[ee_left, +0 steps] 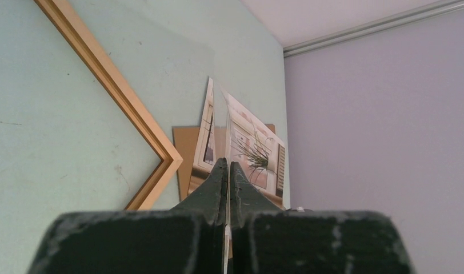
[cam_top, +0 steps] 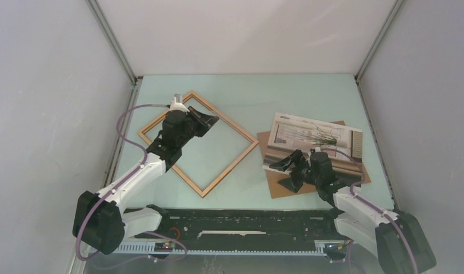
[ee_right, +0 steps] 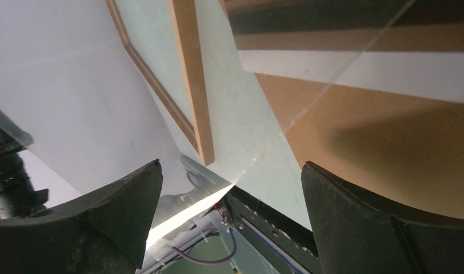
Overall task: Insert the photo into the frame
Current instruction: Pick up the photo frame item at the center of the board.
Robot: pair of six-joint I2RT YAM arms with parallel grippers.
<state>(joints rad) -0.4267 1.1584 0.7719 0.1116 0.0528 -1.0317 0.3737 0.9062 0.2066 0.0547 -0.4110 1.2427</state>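
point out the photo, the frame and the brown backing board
photo [cam_top: 312, 134], top view, middle of the print
frame [cam_top: 230, 169], top view, lower-right rail
backing board [cam_top: 264, 144], top view, left corner beside the photo

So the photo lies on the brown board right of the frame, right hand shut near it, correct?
No: the right hand is open, jaws spread wide in the right wrist view. The photo does lie on the brown board, right of the frame.

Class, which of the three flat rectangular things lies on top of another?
The printed paper photo, which overlaps the brown hardboard panel; the light wooden frame lies apart from both.
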